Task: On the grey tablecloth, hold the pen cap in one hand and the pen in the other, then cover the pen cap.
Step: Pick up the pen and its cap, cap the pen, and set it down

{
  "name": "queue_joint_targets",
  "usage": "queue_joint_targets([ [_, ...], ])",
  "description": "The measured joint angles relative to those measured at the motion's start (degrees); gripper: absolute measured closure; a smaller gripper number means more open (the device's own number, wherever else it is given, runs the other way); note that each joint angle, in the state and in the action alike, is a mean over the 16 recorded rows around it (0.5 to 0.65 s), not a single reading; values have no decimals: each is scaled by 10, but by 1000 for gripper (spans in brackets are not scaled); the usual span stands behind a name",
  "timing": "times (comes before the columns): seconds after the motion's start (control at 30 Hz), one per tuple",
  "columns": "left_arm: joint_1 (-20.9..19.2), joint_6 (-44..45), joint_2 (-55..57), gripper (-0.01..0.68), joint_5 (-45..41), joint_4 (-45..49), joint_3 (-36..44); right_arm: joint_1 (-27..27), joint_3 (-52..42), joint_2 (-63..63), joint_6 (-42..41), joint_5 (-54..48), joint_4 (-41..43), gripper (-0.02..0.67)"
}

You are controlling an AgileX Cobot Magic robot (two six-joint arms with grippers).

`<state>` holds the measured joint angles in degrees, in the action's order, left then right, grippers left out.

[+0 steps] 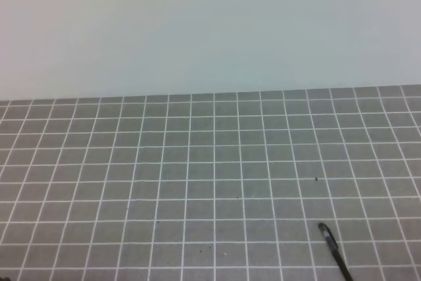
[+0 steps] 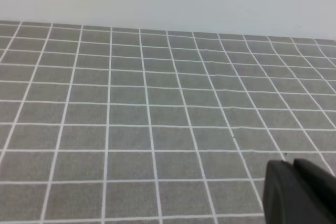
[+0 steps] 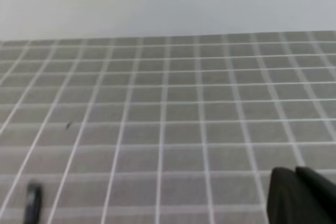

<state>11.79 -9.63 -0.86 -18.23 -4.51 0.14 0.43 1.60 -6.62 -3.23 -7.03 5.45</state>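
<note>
Pen [image 1: 334, 249] is lying loose low right on the grey tablecloth [image 1: 197, 162], so with both grippers [image 2: 296, 192] [image 3: 302, 195] shut and empty, you'd want to open the right one before dropping over it.

brightness: even, soft and fairly bright in all three views; pale wall washed out
light source: cannot tell; diffuse
shadows: almost none on the grey tablecloth [image 1: 197, 182]
glare: none
blur: right wrist view softest, the dark object at 7 o'clock smeared
focus: the left gripper [image 2: 299, 192] at 5 o'clock is a dark, unsharp mass
distortion: grid lines fan outward toward lower edges
</note>
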Motion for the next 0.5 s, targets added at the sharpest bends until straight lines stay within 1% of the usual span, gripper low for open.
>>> queue_joint_targets([
  [0.27, 0, 0, 0, 675, 0, 0, 0, -44, -15, 58, 15, -52, -4, 641],
  [0.5, 0, 0, 0, 675, 0, 0, 0, -49, -13, 72, 26, -95, 0, 641],
])
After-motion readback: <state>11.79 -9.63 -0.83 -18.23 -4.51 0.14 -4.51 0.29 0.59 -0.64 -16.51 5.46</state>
